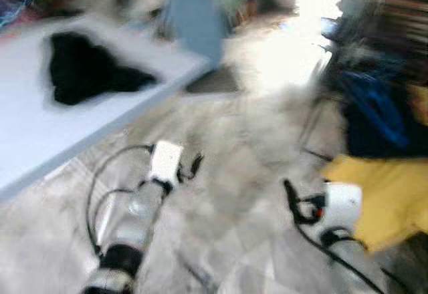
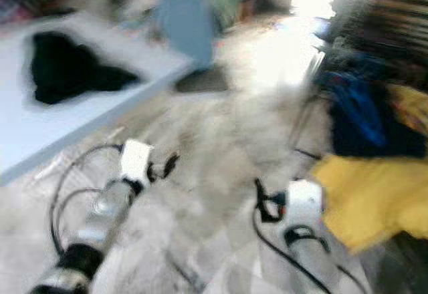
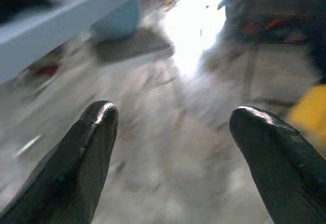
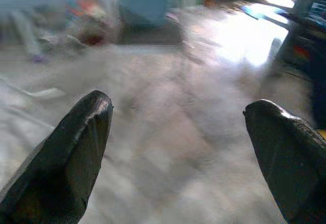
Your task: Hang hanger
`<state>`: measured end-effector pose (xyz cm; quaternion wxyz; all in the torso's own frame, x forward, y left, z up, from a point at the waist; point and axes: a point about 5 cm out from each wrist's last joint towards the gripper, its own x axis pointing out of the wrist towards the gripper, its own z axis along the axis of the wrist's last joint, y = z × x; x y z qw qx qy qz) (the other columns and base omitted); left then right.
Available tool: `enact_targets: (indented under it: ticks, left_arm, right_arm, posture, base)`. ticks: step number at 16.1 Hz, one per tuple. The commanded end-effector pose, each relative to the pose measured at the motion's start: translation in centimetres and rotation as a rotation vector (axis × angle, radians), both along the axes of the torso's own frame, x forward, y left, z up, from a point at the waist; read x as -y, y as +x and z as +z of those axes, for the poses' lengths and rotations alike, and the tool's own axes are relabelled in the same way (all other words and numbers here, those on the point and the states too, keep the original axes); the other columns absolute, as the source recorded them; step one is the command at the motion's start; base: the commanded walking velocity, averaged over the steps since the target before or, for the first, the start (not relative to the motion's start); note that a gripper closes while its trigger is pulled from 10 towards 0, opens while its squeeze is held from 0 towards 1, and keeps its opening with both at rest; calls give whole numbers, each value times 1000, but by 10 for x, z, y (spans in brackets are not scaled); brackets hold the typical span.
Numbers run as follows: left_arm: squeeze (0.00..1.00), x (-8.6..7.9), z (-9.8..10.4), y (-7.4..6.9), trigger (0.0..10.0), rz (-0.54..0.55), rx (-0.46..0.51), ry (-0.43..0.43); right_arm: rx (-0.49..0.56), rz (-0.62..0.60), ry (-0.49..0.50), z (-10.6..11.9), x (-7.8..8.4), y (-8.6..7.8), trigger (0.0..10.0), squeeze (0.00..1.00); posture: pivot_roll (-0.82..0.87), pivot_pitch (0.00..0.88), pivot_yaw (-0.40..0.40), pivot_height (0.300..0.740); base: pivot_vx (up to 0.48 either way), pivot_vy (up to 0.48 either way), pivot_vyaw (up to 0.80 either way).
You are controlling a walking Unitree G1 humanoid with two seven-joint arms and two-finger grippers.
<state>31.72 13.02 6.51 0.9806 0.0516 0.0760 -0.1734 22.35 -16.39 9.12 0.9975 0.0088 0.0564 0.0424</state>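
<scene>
The picture is blurred by motion. My left gripper (image 1: 193, 166) is held high over the pale floor, and its fingers (image 3: 97, 132) stand wide apart with nothing between them. My right gripper (image 1: 291, 202) is also high, beside a yellow garment (image 1: 381, 194), open and empty in the right wrist view (image 4: 178, 107). Blue and dark clothes (image 1: 374, 113) hang bunched above the yellow one at the right. A black garment (image 1: 83, 70) lies on a white bed or table (image 1: 40, 140) at the left.
A light blue object (image 1: 194, 20) stands past the white surface's far corner. Bright light falls on the floor (image 1: 281, 53) ahead. Dark shelving or clutter (image 1: 401, 7) fills the far right. Open tiled floor (image 1: 234, 160) lies between the white surface and the clothes.
</scene>
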Motion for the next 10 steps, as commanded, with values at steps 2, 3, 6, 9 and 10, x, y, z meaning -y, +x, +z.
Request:
enact_targets:
  ticks: [2, 3, 6, 9, 10]
  left_arm:
    - [0, 5, 9, 0, 10000, -41, 30, -6]
    - [0, -1, 8, -5, 10000, -41, 46, 20]
    - [0, -10, 2, -14, 10000, -13, 54, 61]
    - [0, -1, 9, -10, 10000, -14, 75, 44]
    - [0, -2, 10, -8, 10000, -12, 74, 43]
  right_arm:
    - [9, -12, -16, 3, 6, -2, 10000, 0]
    - [12, -28, -17, 4, 11, -2, 10000, 0]
    - [15, -55, -14, 7, 20, -1, 10000, 0]
    - [35, -56, -10, 13, 21, 2, 10000, 0]
    - [39, -62, -10, 14, 20, 2, 10000, 0]
  posture:
    - [13, 0, -21, 740]
    - [15, 0, -25, 740]
    - [8, 0, -39, 740]
    - [-23, 0, -31, 740]
    - [-23, 0, -19, 740]
  base:
    - [0, 0, 800]
    - [0, 0, 800]
    - [0, 0, 402]
    - [0, 0, 0]
    - [0, 0, 0]
